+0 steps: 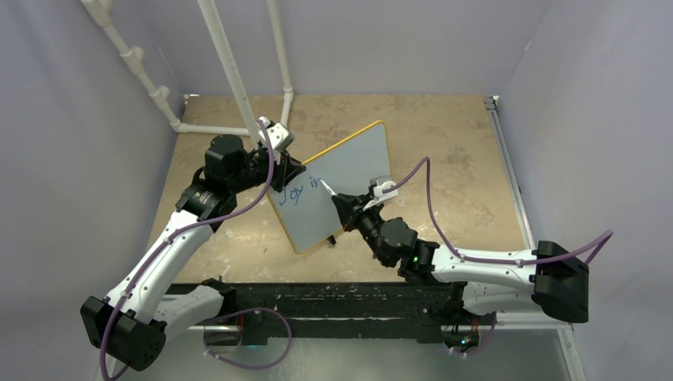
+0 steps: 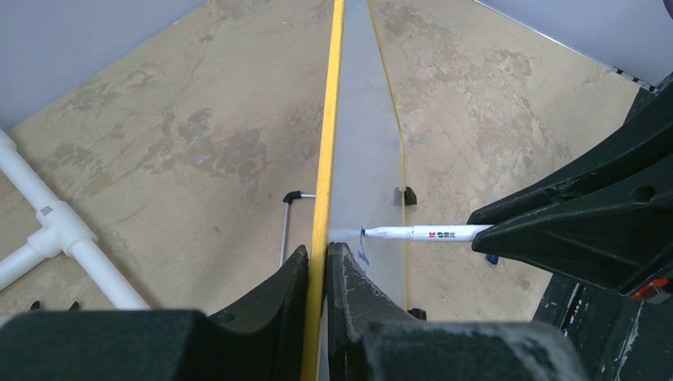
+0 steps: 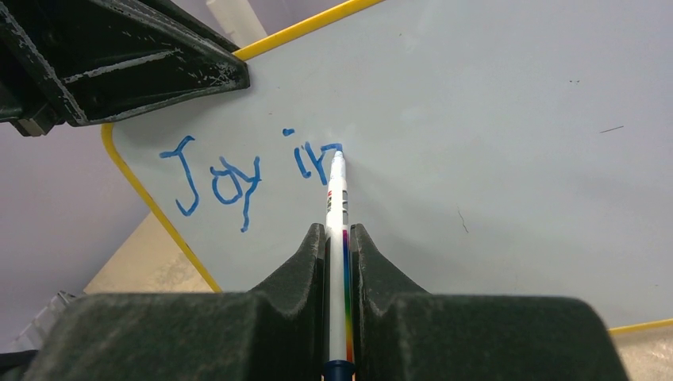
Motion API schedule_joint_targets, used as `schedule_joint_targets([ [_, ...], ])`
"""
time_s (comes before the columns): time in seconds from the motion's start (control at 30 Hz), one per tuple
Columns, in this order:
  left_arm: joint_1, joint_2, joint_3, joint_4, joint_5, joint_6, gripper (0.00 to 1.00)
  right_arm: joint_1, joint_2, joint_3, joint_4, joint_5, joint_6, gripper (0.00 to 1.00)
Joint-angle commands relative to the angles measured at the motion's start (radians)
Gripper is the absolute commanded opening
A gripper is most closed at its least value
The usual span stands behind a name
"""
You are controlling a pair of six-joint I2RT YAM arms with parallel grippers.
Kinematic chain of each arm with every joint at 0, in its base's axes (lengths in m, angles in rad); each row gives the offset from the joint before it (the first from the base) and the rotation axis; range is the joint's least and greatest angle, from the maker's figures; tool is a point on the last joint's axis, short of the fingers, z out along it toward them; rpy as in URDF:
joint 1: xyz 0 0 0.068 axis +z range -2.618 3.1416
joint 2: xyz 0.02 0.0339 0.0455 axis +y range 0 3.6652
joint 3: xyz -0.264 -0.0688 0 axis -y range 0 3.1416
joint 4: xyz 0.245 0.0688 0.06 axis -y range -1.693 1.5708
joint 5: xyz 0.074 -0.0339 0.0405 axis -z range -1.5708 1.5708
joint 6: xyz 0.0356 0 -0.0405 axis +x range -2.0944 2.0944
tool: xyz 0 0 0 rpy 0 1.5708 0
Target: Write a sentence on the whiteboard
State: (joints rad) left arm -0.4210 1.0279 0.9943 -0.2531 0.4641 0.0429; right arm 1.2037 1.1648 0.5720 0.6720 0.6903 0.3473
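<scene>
The whiteboard (image 1: pixel 349 171) stands tilted up off the table (image 1: pixel 444 151), between the two arms. The left gripper (image 2: pixel 317 258) has its jaws pinched almost together on the board's yellow rim, which runs straight out from between its fingers. The board's writing face lies just to that gripper's right.

The right gripper (image 3: pixel 337 238) is clamped narrowly on a white marker (image 3: pixel 337 190). The barrel runs forward out of the gap between its fingers and the blue tip touches the board directly ahead. The sentence (image 3: pixel 238 175) sits ahead and to the left of this gripper, near the board's rounded corner. It reads "Joy in" in thin blue letters, and the marker tip rests at the top of the half-drawn "n". Ahead and to the right of the tip, the rest of the board face is unmarked apart from a few faint specks.

The left gripper's black finger overlaps the board's corner just above the "J", near the writing but apart from it. Beyond the left gripper, on the board's back side, a thin metal leg (image 2: pixel 284 230) with a black cap props the board. A white pipe frame (image 1: pixel 230 71) stands on the table behind and to the left of the left gripper.

Counted: one whiteboard, one marker, two grippers, two written words, and two purple cables (image 1: pixel 432 198), one along each arm.
</scene>
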Motion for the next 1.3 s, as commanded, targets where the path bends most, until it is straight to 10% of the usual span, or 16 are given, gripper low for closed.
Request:
schedule_joint_targets([
  [0.0, -0.001, -0.003, -0.012, 0.011, -0.025, 0.012, 0.0, -0.003, 0.02, -0.006, -0.045, 0.012, 0.032, 0.0],
  [0.73, -0.001, -0.012, -0.01, 0.006, -0.028, 0.003, 0.01, 0.005, -0.022, -0.026, -0.069, 0.027, 0.042, 0.0],
  [1.27, -0.001, 0.046, 0.067, 0.016, -0.029, -0.034, 0.65, -0.017, -0.218, -0.056, -0.168, -0.088, -0.017, 0.0],
])
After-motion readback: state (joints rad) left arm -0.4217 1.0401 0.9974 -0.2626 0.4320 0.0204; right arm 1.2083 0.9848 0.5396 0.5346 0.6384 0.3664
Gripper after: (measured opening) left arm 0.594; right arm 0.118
